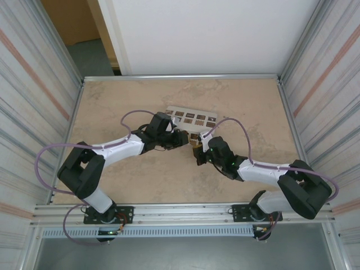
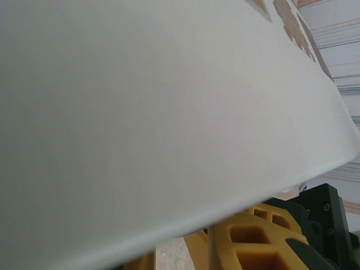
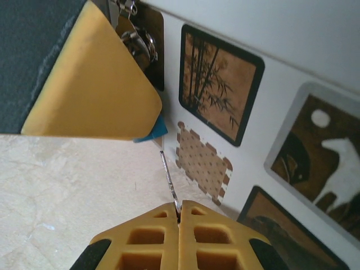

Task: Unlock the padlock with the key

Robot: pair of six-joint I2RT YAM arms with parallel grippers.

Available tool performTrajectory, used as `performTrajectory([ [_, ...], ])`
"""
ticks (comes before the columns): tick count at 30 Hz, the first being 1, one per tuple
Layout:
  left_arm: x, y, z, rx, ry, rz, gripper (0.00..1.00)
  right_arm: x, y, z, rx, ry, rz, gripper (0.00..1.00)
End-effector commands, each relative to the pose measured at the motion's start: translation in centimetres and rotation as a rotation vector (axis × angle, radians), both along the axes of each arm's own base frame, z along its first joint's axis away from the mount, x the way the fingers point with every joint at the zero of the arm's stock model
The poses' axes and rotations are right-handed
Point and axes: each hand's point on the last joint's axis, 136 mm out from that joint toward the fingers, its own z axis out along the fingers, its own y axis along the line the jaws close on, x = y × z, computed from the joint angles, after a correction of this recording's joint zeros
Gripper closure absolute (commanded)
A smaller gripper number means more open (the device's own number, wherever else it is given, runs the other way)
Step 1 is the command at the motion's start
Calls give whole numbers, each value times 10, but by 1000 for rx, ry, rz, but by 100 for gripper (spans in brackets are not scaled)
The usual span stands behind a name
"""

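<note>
In the right wrist view my right gripper [image 3: 179, 205] is shut on a thin metal key [image 3: 168, 180] whose blade points up at the padlock [image 3: 154, 130]. Only a blue corner of the padlock shows, sticking out from under the left gripper's yellow finger [image 3: 95, 84]. The key's tip sits just below that corner. Small metal rings [image 3: 138, 42] hang at the finger's upper edge. From above, the left gripper [image 1: 184, 138] and right gripper [image 1: 198, 153] meet tip to tip at the table's middle, the padlock hidden between them.
A pale box with brown picture squares [image 1: 191, 118] lies just behind the two grippers. Its white side [image 2: 140, 112] looms close in the left wrist view, with a yellow ribbed finger [image 2: 222, 247] below it. Metal-framed walls [image 1: 292, 101] enclose the table.
</note>
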Motion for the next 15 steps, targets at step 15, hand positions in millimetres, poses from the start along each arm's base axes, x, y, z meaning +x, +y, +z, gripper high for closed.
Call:
performTrajectory([
  [15,-2,-10,41,-98,-72,-28,100,9,11,22,51,-54,24,100],
])
